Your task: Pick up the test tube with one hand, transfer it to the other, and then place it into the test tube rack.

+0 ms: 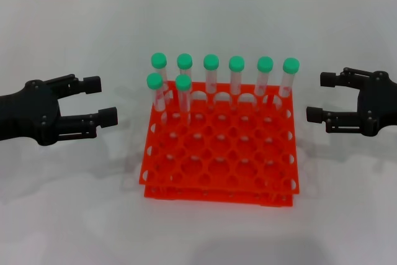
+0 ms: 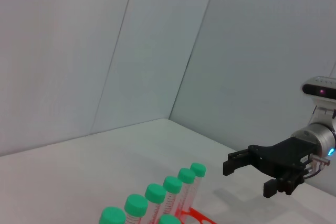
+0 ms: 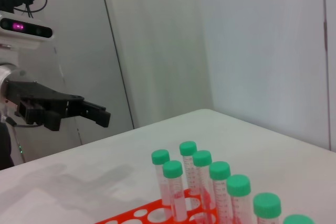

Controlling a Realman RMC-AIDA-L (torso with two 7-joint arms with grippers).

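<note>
White table [image 1: 74,209] w/ pale wall panels behind. Nearest the robot is the front edge of the rack [image 1: 220,153], orange-red, two-tier, centred on the table, its front rows of holes unfilled. Level w/ the rack's middle, either side and well apart from it: left gripper [image 1: 99,100], fingers spread wide w/ nothing between, pointing in toward the rack; right gripper [image 1: 323,97], likewise spread and holding nothing, facing the left one across the rack. Both hover well above the table. Farther back, eight green-capped tubes stand upright in the rack: two in the second-to-last row at the left end, tube [image 1: 156,91] and its neighbour [image 1: 184,94] just beside it, then six in the back row [image 1: 226,79] running left to right. All tubes seated in holes, none in a gripper, none lying on the table. Right wrist view shows the left gripper beyond the tubes; left wrist view shows the right gripper w/ a small white label.
</note>
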